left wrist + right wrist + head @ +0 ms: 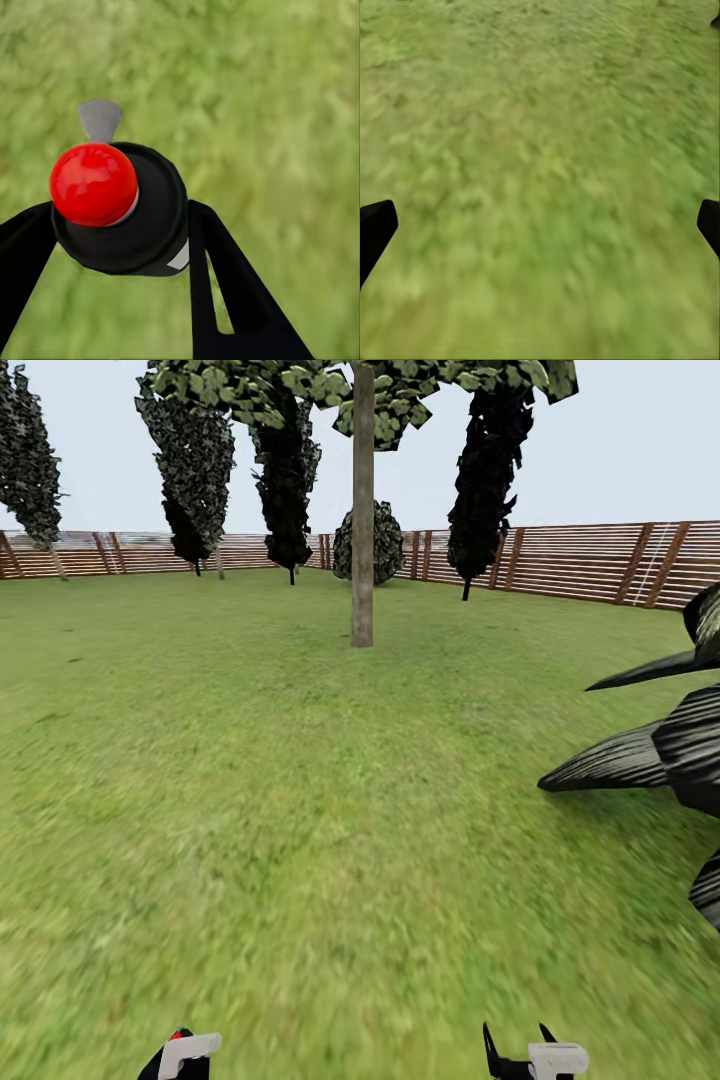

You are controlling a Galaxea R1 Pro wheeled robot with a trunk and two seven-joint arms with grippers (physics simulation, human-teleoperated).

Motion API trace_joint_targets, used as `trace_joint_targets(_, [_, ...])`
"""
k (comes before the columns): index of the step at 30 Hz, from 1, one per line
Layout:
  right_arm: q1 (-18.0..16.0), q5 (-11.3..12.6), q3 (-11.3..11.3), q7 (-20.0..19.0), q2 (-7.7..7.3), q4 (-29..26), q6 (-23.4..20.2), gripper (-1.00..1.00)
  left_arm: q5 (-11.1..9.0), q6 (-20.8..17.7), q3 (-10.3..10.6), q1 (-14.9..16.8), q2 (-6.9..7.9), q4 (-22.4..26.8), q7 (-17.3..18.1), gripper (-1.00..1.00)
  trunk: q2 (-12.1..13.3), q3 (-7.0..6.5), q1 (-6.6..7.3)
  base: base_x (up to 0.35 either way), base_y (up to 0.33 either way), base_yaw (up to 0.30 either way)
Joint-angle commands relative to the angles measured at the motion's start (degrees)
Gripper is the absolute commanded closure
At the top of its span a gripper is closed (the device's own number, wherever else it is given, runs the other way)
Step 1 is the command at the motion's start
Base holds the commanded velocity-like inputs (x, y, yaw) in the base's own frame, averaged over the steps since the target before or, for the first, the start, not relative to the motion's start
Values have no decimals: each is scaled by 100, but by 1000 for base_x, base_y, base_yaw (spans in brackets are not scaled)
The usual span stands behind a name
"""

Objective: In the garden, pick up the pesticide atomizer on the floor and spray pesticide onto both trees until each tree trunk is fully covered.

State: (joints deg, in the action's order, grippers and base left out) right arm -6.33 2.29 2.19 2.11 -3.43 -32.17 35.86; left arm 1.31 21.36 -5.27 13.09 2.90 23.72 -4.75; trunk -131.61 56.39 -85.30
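The left hand (120, 225) grips the atomizer (116, 206), its red cap facing the camera, probably carried low for the drive. The right hand (540, 225) is spread wide and empty over lawn (300, 810). A trunk (362, 510) stands ahead, toward the far fence (580, 560).

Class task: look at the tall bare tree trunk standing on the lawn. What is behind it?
Behind the tree trunk: a rounded dark bush, then the slatted wooden fence and pale sky. The trunk covers a strip of bush and fence.
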Motion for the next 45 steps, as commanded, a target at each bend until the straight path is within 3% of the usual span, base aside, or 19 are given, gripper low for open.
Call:
trace_joint_targets(1, [0,0,0,0,0,0,0,-100,0,0,0,0,0,1,0,100,0,0,0,338,0,0])
trace_joint_targets(45, [2,0,0,0,0,0,0,-100,0,0,0,0,0,1,-7,100,0,0,0,338,0,0])
